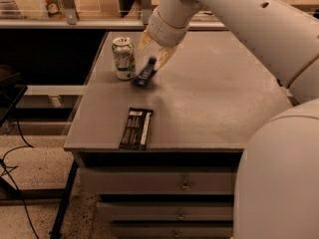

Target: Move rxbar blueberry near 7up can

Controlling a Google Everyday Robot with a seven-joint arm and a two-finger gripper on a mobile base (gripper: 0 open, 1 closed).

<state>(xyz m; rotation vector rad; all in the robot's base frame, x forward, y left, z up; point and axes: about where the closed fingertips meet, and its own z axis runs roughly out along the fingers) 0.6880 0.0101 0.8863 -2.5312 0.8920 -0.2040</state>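
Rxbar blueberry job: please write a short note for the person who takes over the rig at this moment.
Gripper: low over the table, right of the 7up can, at the upper end of the rxbar blueberry; wide open, bar released.
Rxbar blueberry: tilted, lower end on the table, close to the can.
Done: it is near the can.
Left: probably withdraw.

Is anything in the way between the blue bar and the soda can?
Nothing visible. The rxbar blueberry, tilted below the gripper, is close beside the 7up can, with only table between. The longer dark bar lies near the front edge.
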